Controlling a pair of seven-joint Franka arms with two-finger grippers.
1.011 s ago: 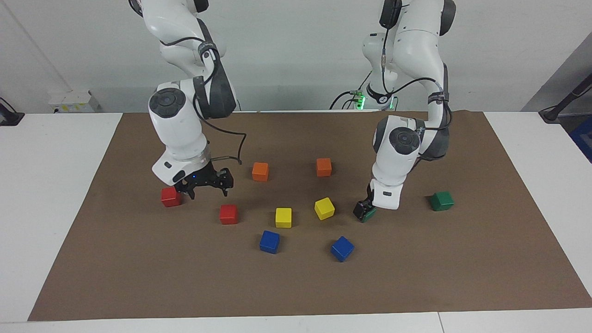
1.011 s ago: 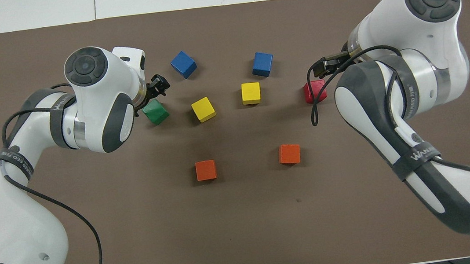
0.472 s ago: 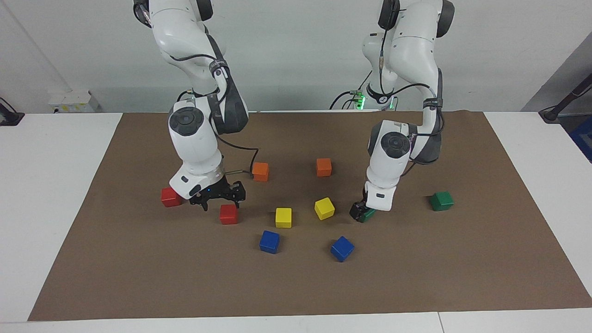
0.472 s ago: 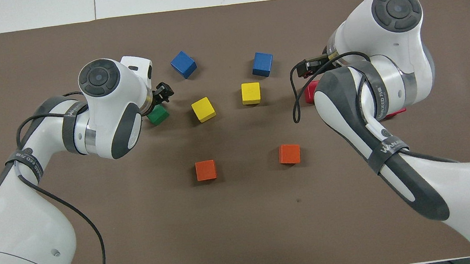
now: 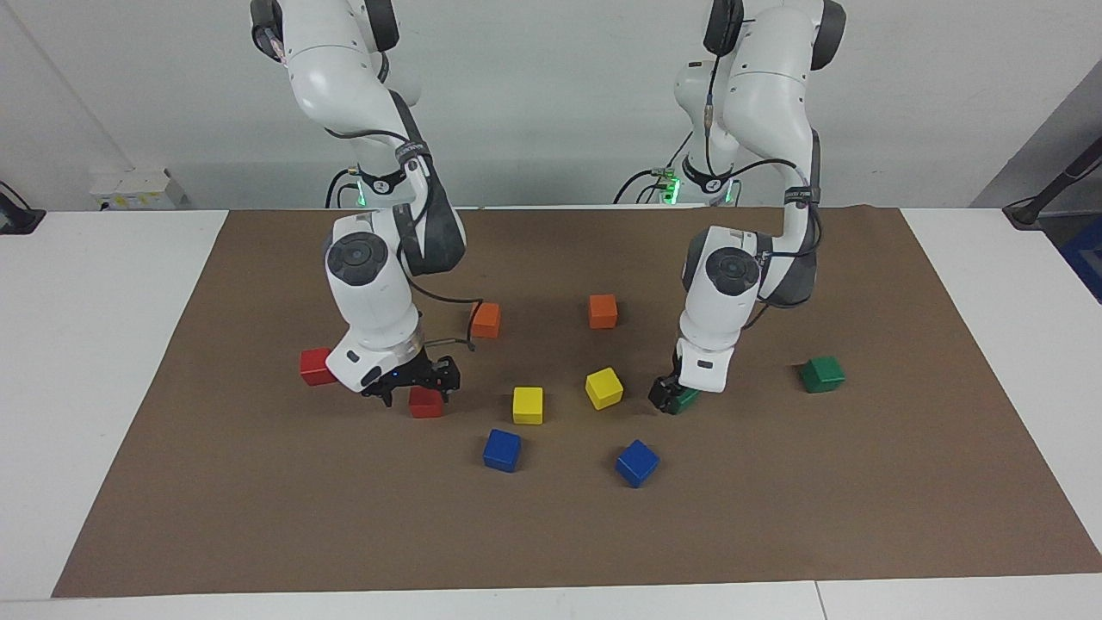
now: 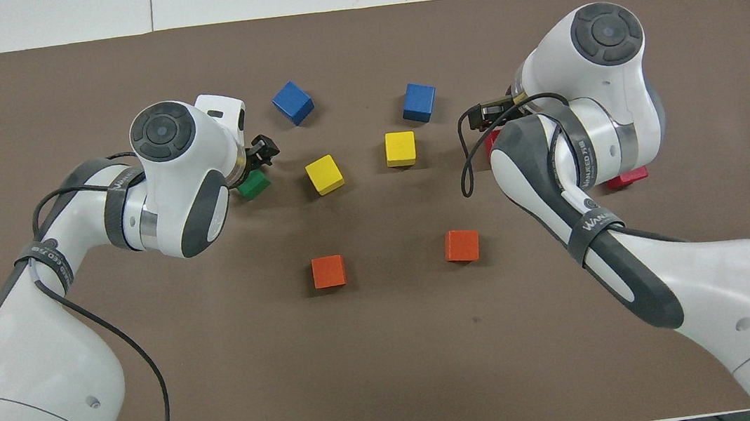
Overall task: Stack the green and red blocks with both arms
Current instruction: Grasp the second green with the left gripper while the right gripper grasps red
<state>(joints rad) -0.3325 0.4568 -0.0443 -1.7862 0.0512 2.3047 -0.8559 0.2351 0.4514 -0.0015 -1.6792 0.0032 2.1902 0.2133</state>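
- Right hand (image 5: 414, 392) low over a red block (image 5: 425, 402), fingers spread, not clenched.
- Left hand (image 5: 667, 398) open around a green block (image 5: 685, 399).
- Second red block (image 5: 315, 367) nearer right arm's end; second green block (image 5: 822, 374) nearer left arm's end of the tabletop (image 5: 103, 344).

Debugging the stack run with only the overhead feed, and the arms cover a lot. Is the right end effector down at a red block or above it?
Observer: Above it. The right end effector is low over the mat, open, and the red block appears to sit below its fingers.
Operator: I count one green block. Where's the other?
Observer: The second green block sits alone toward the left arm's end of the mat, with nothing touching it.
Operator: Left end effector height?
Observer: The left end effector is at mat level against the first green block, which rests on the mat.
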